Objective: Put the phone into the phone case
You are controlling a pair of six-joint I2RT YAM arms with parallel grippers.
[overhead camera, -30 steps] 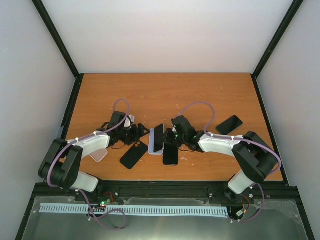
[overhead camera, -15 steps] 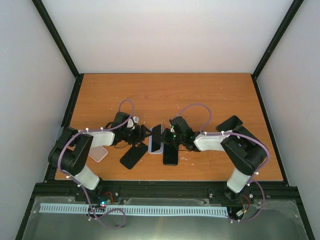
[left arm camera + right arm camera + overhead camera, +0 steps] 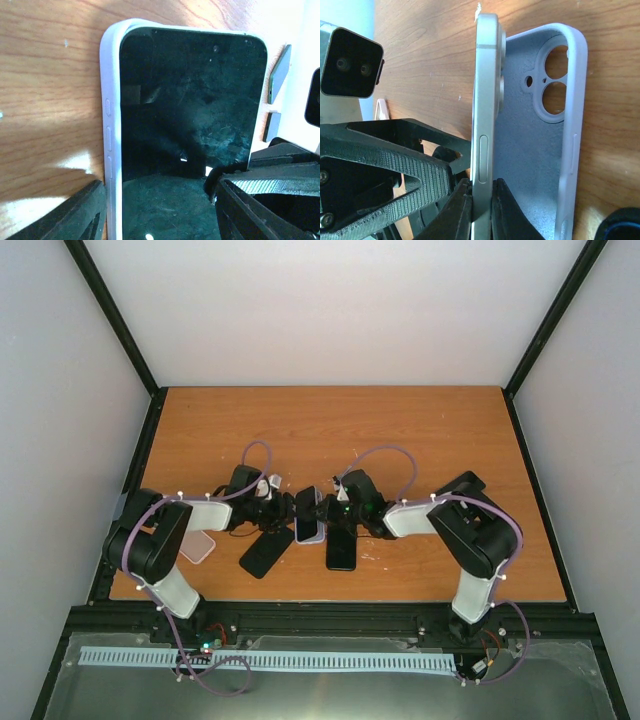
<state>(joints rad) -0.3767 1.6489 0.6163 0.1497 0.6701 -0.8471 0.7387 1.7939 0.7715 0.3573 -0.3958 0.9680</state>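
The phone [image 3: 306,507] has a dark screen [image 3: 190,115] and a silver edge [image 3: 485,100]. It stands tilted on one long edge inside the pale blue case [image 3: 313,533], which lies open on the table [image 3: 540,150]. The case's side wall shows in the left wrist view [image 3: 111,125]. My right gripper [image 3: 482,210] is shut on the phone's long edge, near its middle. My left gripper [image 3: 284,510] is open on the screen side, with one finger [image 3: 75,215] beside the case wall and the other [image 3: 270,200] past the phone's far edge.
A dark phone [image 3: 267,551] lies front left of the case. A black phone [image 3: 341,547] lies just right of it. A pale case [image 3: 197,545] lies by the left arm. Another black phone [image 3: 460,485] is partly hidden behind the right arm.
My left gripper has moved right, up to the phone. The right gripper with the phone and case has shifted a little left, and the right arm's elbow has swung inward.
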